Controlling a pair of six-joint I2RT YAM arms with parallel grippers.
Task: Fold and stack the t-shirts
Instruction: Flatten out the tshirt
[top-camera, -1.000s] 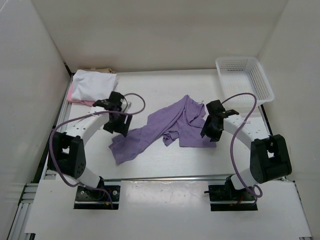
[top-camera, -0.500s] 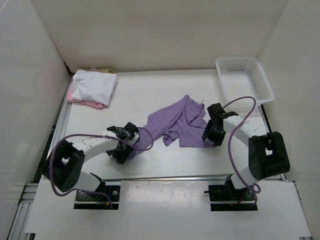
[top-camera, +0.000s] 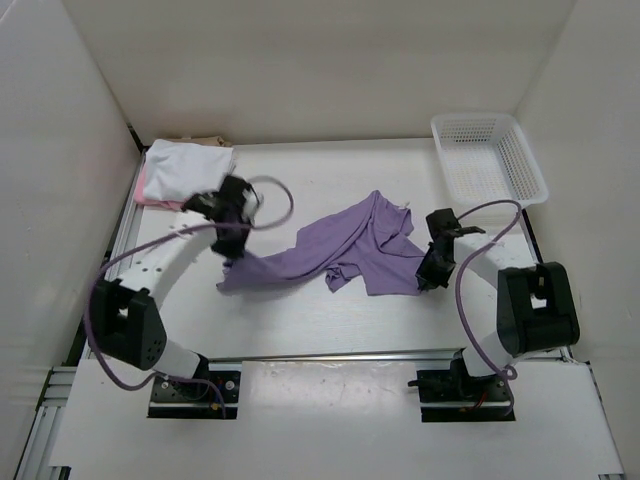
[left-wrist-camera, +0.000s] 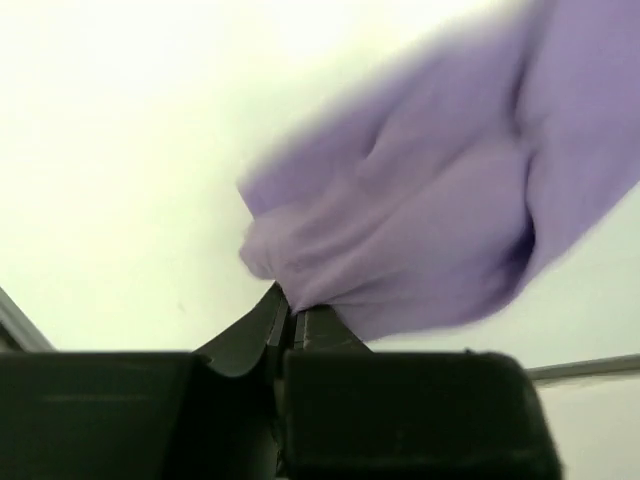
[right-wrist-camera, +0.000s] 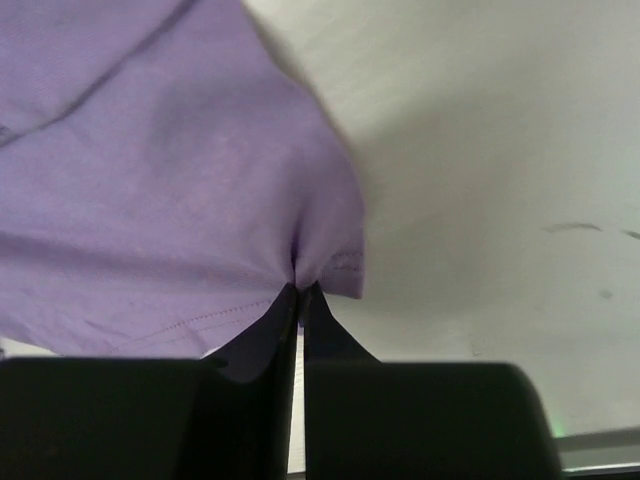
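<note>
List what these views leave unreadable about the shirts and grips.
- Top view: tan shirt, only a sliver behind the white shirt; fold unreadable.
- Top view: pink shirt, only an edge under the white one.
- Left wrist view: lavender shirt motion-blurred; which part the left gripper pinches is unclear.

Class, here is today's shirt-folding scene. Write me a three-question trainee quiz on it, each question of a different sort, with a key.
1. True or false: the left end effector and the right end effector are both shut on the lavender t-shirt.
2. Where is the white mesh basket? A. far right corner B. far left corner C. between the arms
3. Fill in: the folded white t-shirt lies on a ___ one.

Key: 1 true; 2 A; 3 pink t-shirt.
</note>
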